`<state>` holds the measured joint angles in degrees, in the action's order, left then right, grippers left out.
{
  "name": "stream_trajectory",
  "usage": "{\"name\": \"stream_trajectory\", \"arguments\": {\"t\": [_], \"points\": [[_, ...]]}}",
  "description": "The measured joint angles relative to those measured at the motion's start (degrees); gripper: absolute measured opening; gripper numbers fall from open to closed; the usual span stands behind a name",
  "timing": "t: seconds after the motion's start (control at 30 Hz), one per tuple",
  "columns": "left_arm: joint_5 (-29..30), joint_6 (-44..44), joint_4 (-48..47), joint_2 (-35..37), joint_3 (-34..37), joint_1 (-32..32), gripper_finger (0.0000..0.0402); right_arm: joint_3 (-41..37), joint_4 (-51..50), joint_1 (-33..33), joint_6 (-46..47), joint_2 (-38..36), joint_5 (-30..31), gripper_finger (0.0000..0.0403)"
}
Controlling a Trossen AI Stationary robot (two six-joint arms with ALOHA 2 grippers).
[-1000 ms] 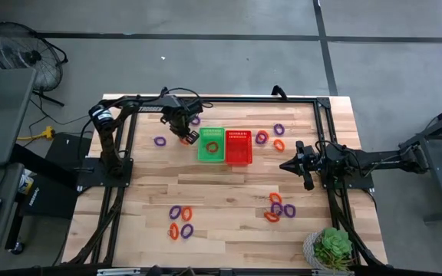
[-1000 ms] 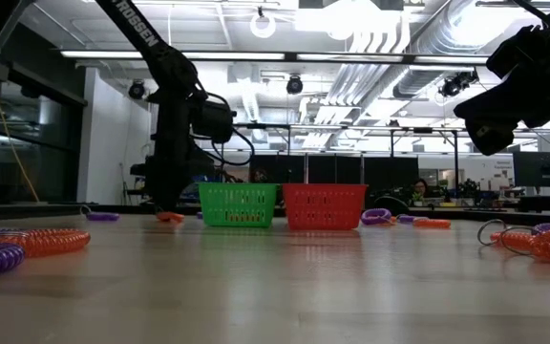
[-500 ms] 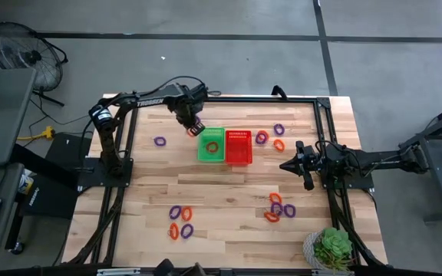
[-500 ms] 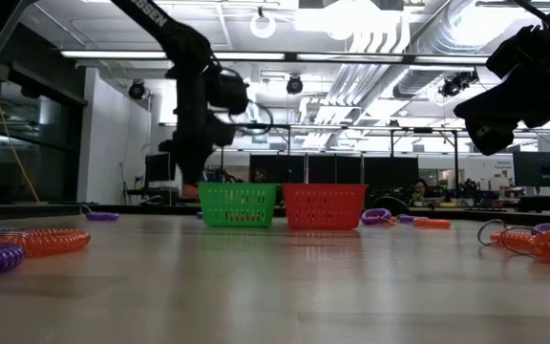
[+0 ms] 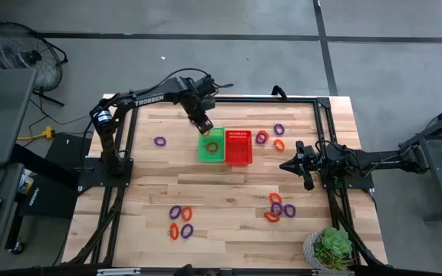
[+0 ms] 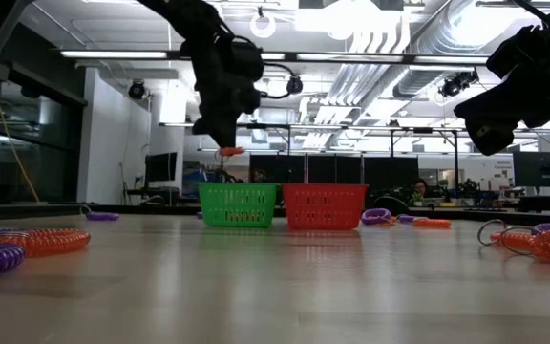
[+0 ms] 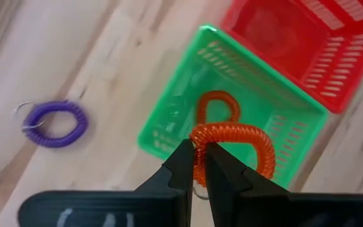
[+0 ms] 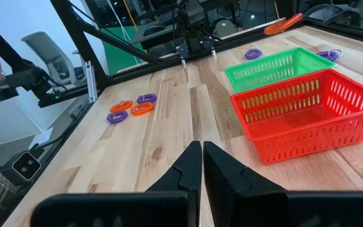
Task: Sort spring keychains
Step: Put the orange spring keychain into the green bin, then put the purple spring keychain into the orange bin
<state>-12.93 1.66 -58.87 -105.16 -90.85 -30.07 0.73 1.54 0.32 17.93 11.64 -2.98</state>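
The left end effector (image 7: 196, 165) is clamped on an orange keychain (image 7: 237, 150), holding it in the air above the green basket (image 5: 211, 145), where another orange keychain (image 7: 217, 107) lies. The red basket (image 5: 238, 147) touches it. The right end effector (image 8: 202, 165) is closed on nothing, raised off the table (image 5: 229, 184).

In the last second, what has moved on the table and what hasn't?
The left end effector, shut on an orange keychain, rose from the table left of the green basket and swung right, now hanging over it. The right end effector stayed shut and parked; the red basket and the loose keychains are unchanged.
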Motion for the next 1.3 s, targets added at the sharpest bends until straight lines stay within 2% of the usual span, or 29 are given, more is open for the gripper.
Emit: {"name": "stream_trajectory", "arguments": {"t": [0.13,0.43,0.77,0.87,1.13,1.3], "points": [[0.26,-0.12,0.05,0.00,0.00,2.66,0.0024,-0.01,0.00,0.00,0.00,0.01,-0.02,0.0012],[5.84,0.39,1.80,0.00,0.00,8.18,0.0024,-0.01,0.00,0.00,0.00,0.02,-0.02,0.0012],[7.06,2.63,1.77,-2.59,-0.05,8.69,0.0025,-0.01,-0.01,-0.02,0.00,0.01,-0.02,0.0012],[7.15,2.68,1.21,-3.59,0.00,8.70,0.0040,-0.02,0.00,-0.02,0.00,0.00,-0.02,0.0012],[7.96,2.62,2.12,-4.48,-0.07,8.70,0.0114,-0.02,-0.01,-0.01,0.00,0.02,-0.02,0.0012],[9.53,1.58,1.93,-4.48,-0.07,8.67,0.0134,-0.01,-0.01,-0.02,0.00,0.00,-0.02,0.0012]]}}
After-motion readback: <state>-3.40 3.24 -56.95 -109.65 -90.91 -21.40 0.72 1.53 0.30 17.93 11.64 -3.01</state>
